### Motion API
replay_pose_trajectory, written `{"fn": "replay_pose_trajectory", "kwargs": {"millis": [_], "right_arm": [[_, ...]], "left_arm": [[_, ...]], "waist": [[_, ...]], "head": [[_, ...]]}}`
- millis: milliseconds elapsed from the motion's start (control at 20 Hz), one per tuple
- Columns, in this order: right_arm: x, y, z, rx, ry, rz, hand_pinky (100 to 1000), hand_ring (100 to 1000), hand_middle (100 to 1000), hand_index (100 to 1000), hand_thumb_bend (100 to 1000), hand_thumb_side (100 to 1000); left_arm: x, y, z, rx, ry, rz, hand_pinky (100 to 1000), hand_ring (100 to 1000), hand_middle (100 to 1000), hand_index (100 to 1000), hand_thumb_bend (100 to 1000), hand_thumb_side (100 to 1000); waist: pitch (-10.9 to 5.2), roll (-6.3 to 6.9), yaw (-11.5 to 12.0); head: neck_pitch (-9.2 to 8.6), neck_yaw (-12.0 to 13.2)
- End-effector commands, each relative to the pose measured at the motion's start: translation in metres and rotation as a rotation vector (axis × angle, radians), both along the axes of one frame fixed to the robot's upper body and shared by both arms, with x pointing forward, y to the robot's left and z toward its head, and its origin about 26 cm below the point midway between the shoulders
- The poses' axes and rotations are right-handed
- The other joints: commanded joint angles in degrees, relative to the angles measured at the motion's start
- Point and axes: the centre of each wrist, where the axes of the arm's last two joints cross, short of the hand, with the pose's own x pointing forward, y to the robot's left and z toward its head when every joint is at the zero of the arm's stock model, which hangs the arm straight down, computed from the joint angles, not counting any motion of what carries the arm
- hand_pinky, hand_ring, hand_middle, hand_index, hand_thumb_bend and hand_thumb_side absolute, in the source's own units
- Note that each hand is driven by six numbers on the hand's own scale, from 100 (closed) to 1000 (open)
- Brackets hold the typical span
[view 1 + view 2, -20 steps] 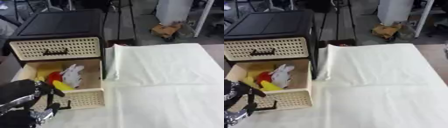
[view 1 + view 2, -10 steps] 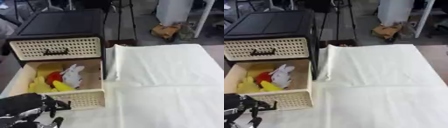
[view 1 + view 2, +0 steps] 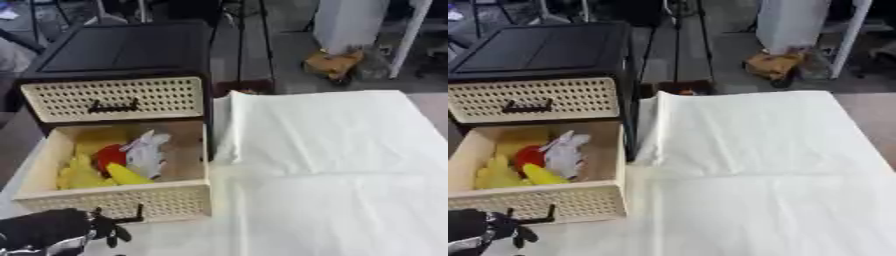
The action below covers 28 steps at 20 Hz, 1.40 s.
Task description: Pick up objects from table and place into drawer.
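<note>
1. Left eye view: a black cabinet (image 3: pixel 122 50) stands at the far left of the surface (image 3: pixel 350 200), which is covered by a pale cloth (image 3: pixel 324 150).
2. Its upper drawer (image 3: pixel 114 98), cream and perforated, is closed, with a dark handle on its front.
3. The lower drawer (image 3: pixel 114 202) is pulled out toward the camera and open at the top.
4. Inside it lie yellow objects (image 3: pixel 83 175), a red object (image 3: pixel 109 155) and a white, crumpled-looking object (image 3: pixel 144 152), bunched in the left and middle part; I cannot make out what each one is.
5. The left hand (image 3: pixel 44 230) shows at the lower left corner, black, just in front of the open drawer's front and beside its dark handle (image 3: pixel 122 219).
6. Its fingers (image 3: pixel 109 232) are blurred; I cannot tell whether they are spread, pressed together or pinching anything.
7. Right eye view: the same layout appears shifted left, with the left hand (image 3: pixel 470 230) cut off by the lower left corner.
8. The cloth's far left edge is turned up against the cabinet's side.
9. Beyond the surface, a brown bundle (image 3: pixel 773 65) lies on the floor.
</note>
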Motion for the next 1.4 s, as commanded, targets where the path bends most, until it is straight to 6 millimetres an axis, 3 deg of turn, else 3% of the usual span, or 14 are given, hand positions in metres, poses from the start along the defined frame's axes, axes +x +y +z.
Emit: {"fn": "replay_pose_trajectory", "kwargs": {"millis": [50,700,1400], "right_arm": [[-0.006,-0.002,0.007,0.003,-0.034,0.002,421,506,448,651,100,897],[-0.006,-0.003,0.005,0.020,-0.036,-0.003,421,505,451,645,100,892],[-0.005,0.002,0.006,0.030,-0.037,0.002,420,504,451,640,100,886]], "left_arm": [[-0.002,0.004,0.005,0.023,-0.016,0.042,154,381,804,965,100,1000],[-0.001,0.005,0.002,0.016,0.026,0.156,153,383,811,1000,100,1000],[0.015,0.007,-0.001,-0.022,-0.037,0.201,165,378,852,1000,100,1000]], "waist": [[-0.84,-0.12,-0.07],[-0.56,-0.25,-0.47],[-0.51,-0.24,-0.62]], "head": [[-0.80,0.09],[-1.26,0.46],[-1.58,0.73]]}}
